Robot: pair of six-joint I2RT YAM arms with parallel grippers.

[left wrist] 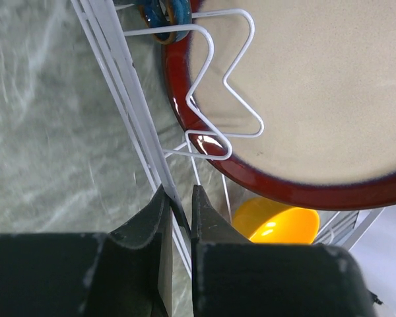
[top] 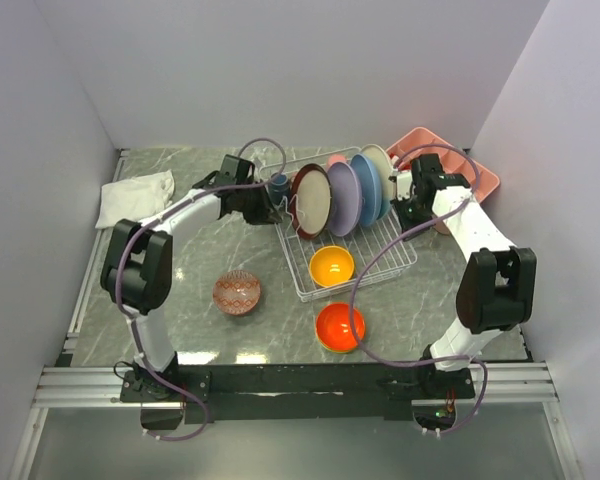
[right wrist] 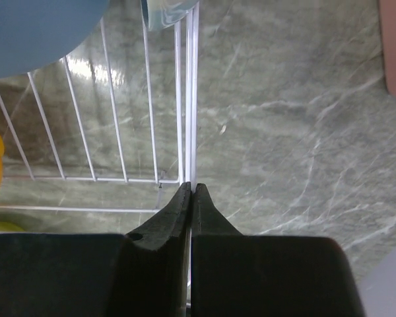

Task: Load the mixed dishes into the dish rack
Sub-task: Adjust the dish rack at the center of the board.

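Over grey worktop [top: 200, 270], pinched left hand [left wrist: 178, 198] tight on left rim wire of rack [top: 385, 250] and right hand [right wrist: 190, 188] on right rim, probably to steady or shift it. Found plates [top: 345, 195] standing in slots, yellow bowl [top: 331, 265] inside; red bowl [top: 339, 326] and patterned bowl [top: 237, 292] outside, not yet loaded.

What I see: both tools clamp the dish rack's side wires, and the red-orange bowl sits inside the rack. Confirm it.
Wrong on the bowl: the top view shows the red-orange bowl on the table, outside the dish rack. The left tool and right tool do clamp its side wires.
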